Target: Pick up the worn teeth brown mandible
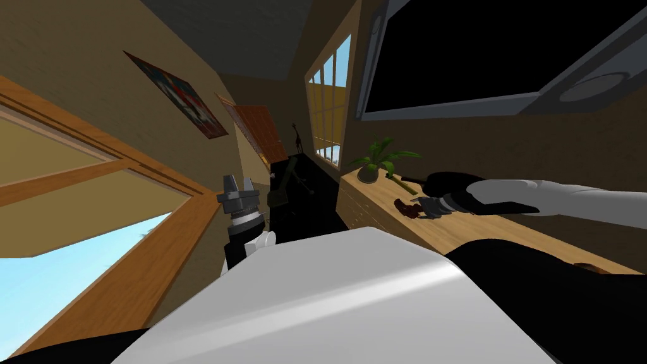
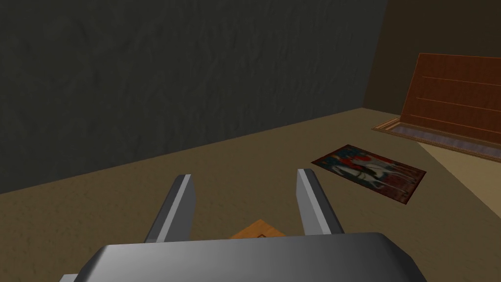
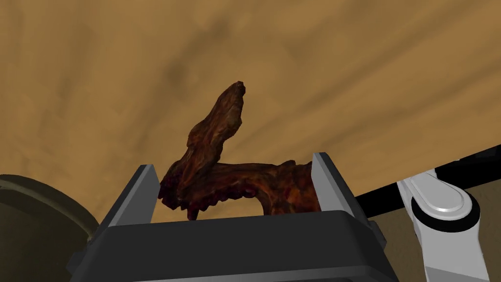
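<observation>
Two fingers of my right gripper are standing released astride the brown mandible, which is lying on the wooden top at lower centre. I am advising closing slowly, squarely across its thick bar. The gripper body is hiding its underside. My left gripper is idling open.

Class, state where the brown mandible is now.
The mandible lies on the wooden top on the robot's right, near the potted plant in the head view; the right wrist view shows it between the fingers of the open right gripper.
</observation>
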Controlling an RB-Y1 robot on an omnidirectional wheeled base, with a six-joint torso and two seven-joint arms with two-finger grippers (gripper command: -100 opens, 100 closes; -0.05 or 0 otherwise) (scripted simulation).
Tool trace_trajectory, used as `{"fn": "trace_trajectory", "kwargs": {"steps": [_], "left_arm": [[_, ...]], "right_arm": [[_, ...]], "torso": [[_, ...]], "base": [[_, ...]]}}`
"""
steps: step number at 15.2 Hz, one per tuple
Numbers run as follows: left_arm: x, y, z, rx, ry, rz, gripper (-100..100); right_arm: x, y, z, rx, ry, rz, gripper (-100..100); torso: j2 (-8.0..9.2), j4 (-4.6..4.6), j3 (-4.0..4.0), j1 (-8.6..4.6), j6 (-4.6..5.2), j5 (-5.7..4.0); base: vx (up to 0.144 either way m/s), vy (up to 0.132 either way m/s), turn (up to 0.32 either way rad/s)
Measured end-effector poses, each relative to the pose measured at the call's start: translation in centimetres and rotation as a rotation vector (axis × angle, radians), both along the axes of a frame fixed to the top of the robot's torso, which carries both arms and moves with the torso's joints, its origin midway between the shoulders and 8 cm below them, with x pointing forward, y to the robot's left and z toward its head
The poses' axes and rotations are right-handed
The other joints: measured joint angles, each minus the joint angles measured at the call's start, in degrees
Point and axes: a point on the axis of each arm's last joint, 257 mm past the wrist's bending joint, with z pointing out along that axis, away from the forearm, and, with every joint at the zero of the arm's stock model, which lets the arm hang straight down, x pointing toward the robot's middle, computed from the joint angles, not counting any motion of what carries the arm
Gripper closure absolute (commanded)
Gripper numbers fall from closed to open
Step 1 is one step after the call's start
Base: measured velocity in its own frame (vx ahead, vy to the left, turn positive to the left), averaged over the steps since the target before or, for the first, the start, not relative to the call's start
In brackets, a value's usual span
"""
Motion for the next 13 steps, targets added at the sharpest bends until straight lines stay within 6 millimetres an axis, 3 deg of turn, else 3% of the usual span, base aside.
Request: {"fn": "trace_trajectory", "kwargs": {"steps": [3,4,9,13], "left_arm": [[0.0,0.0,0.0,0.000,0.000,0.000,0],[0.0,0.0,0.0,0.000,0.000,0.000,0],[0.0,0.0,0.0,0.000,0.000,0.000,0],[0.0,0.0,0.0,0.000,0.000,0.000,0]], "right_arm": [[-1.4,-0.1,-1.3,0.003,-0.004,-0.018,-100],[-1.5,-0.2,-1.5,0.002,-0.004,-0.019,100],[-1.2,-0.2,-1.3,0.000,-0.010,-0.019,100],[0.3,-0.1,0.4,-0.005,0.000,0.006,100]], "torso": [[0.02,0.01,0.01,-0.22,0.01,-0.07],[0.04,0.01,0.02,-0.19,0.02,-0.05],[0.19,-0.03,0.08,-0.17,0.11,-0.23],[0.41,0.04,0.21,0.07,0.13,-0.12]], "base": [[0.021,-0.035,0.074],[0.005,-0.009,0.002],[0.000,-0.001,-0.023],[-0.033,0.040,-0.118]]}}
